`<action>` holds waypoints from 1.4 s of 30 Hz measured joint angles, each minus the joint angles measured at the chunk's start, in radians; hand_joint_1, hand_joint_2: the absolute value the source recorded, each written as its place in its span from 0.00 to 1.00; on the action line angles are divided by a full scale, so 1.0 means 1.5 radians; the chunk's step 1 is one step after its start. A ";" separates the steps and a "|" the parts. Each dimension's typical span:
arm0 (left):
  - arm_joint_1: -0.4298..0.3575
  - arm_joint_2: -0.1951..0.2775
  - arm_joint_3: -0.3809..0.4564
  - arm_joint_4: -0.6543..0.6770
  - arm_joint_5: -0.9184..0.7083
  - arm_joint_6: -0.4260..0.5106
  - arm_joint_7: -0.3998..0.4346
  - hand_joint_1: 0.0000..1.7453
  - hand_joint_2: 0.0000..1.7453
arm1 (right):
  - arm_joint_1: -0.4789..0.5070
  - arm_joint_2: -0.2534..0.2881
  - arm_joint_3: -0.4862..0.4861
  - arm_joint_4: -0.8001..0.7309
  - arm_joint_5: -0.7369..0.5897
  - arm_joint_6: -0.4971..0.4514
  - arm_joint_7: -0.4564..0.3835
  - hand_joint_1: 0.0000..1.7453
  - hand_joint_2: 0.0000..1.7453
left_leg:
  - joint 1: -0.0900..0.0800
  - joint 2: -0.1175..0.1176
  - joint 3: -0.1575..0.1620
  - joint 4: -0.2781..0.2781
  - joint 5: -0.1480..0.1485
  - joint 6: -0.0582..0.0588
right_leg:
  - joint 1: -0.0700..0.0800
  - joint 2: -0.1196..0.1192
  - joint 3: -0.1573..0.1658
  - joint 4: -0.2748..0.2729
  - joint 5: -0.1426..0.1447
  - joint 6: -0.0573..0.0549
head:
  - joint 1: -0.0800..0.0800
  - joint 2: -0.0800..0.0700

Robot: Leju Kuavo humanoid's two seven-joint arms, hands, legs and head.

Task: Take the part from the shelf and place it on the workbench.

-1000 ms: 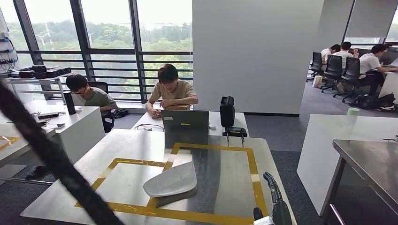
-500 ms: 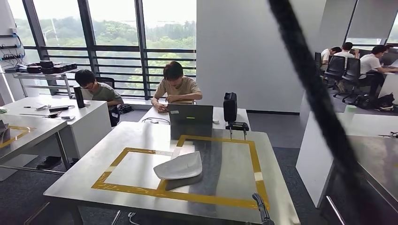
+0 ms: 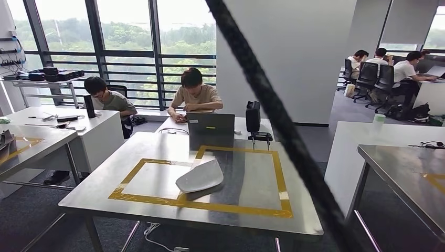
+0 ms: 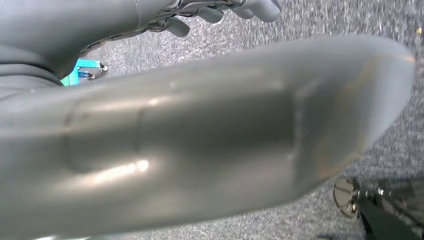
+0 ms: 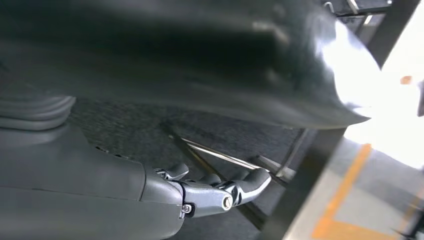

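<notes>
Part: pale, shell-like curved panel (image 3: pixel 200 177), lying on the workbench (image 3: pixel 131 152) inside the yellow tape frame (image 3: pixel 231 209), nr its front strip, hollow side up. The dome sits on the steel, the far end lifts a bit.
Task status: by the look of it, part's already down on the bench; placing looks done, nothing in my hands.
L hand (image 4: pixel 175 140): hanging over grey carpet (image 4: pixel 350 20). My thick thumb is blurred across the wrist view, fingers (image 4: pixel 260 7) cut off at the pic edge. I see nothing held, but can't tell if the fingers are spread or curled.
R hand (image 5: pixel 100 180): also low, over carpet beside a table leg. Fingers (image 5: pixel 240 190) lightly bent, well apart from the thumb, nothing betw them, so spread and empty.
Handling (my guess): thin moulded shell, prob light and stiff. Smooth, glossy skin, so likely slippery under my pads. The dome may rock on the steel if pushed.
Where I'd grip: at the rim, thumb under the lifted end, fingers over the top. A long-edge pinch is better than pressing the hollow. Two hands at opp ends if it flexes.
Risk: sliding it across bare steel could scuff it or nudge it over the tape.
Nearby: laptop (image 3: pixel 211 131) at the bench's far edge, person (image 3: pixel 195 94) seated behind it. A black cable (image 3: pixel 273 121) hangs close across my head view.
</notes>
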 joint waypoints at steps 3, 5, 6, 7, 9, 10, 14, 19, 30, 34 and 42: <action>0.001 -0.001 0.001 0.000 0.006 0.007 0.001 0.00 0.00 | -0.023 0.010 -0.008 0.086 -0.003 -0.001 0.006 0.00 0.00 | 0.001 -0.003 -0.017 0.049 -0.065 -0.009 | -0.006 -0.002 -0.017 -0.012 0.029 -0.007 | 0.000 0.000; 0.002 -0.001 0.003 0.000 0.011 0.012 0.001 0.00 0.00 | -0.039 0.016 -0.013 0.151 0.003 -0.004 0.010 0.00 0.00 | 0.004 -0.003 -0.031 0.127 -0.122 -0.016 | -0.007 -0.003 -0.037 -0.010 0.044 -0.007 | 0.000 0.000; 0.002 -0.001 0.005 0.000 0.013 0.013 0.002 0.00 0.00 | -0.046 0.019 -0.015 0.182 0.006 -0.005 0.010 0.00 0.00 | 0.006 -0.003 -0.032 0.158 -0.129 -0.020 | -0.008 -0.004 -0.048 -0.009 0.052 -0.005 | 0.000 0.000; 0.002 -0.001 0.006 0.000 0.014 0.015 0.002 0.00 0.00 | -0.051 0.021 -0.017 0.210 0.008 -0.005 0.011 0.00 0.00 | 0.008 -0.003 -0.026 0.173 -0.122 -0.024 | -0.010 -0.006 -0.059 -0.006 0.059 -0.002 | 0.000 0.000; 0.003 -0.001 0.008 0.000 0.014 0.016 0.004 0.00 0.00 | -0.060 0.023 -0.019 0.249 0.010 -0.005 0.010 0.00 0.00 | 0.015 -0.003 0.017 0.140 -0.086 -0.032 | -0.015 -0.008 -0.083 0.004 0.071 0.005 | 0.000 0.000; 0.003 -0.003 0.009 0.000 0.014 0.016 0.004 0.00 0.00 | -0.064 0.024 -0.020 0.262 0.010 -0.005 0.010 0.00 0.00 | 0.017 -0.004 0.048 0.101 -0.084 -0.038 | -0.017 -0.008 -0.094 0.010 0.076 0.010 | 0.000 0.000; 0.004 -0.008 0.010 0.000 0.011 0.026 0.007 0.00 0.00 | -0.079 0.027 -0.030 0.307 0.012 0.001 0.018 0.00 0.00 | 0.012 -0.011 0.096 0.011 -0.109 -0.024 | -0.017 -0.008 -0.119 0.026 0.095 0.026 | 0.000 0.000; 0.002 -0.007 0.010 -0.002 -0.001 0.028 0.014 0.00 0.00 | -0.085 0.026 -0.038 0.379 0.045 -0.006 0.090 0.00 0.00 | 0.005 -0.005 0.064 0.012 -0.080 0.012 | -0.021 -0.005 -0.156 0.124 0.000 0.034 | 0.001 0.000; -0.017 -0.010 0.008 -0.002 -0.018 0.013 0.021 0.00 0.00 | -0.042 -0.003 -0.078 0.505 0.000 0.125 0.337 0.00 0.00 | -0.003 -0.002 0.015 0.007 -0.021 0.007 | 0.015 -0.002 -0.003 0.001 0.003 -0.021 | 0.001 0.000; -0.022 -0.007 0.005 -0.002 -0.022 0.013 0.021 0.00 0.00 | -0.008 -0.004 -0.118 0.523 -0.031 0.136 0.369 0.00 0.50 | -0.002 -0.004 -0.007 0.071 -0.096 -0.009 | 0.005 -0.006 -0.021 -0.018 0.036 -0.018 | 0.000 0.000; -0.023 0.000 0.003 -0.003 -0.025 0.027 0.046 0.00 0.00 | 0.005 -0.005 -0.183 0.535 -0.086 0.117 0.432 0.00 1.00 | 0.017 -0.007 0.092 0.042 -0.107 -0.046 | -0.012 -0.007 -0.107 0.029 0.075 0.011 | 0.000 0.000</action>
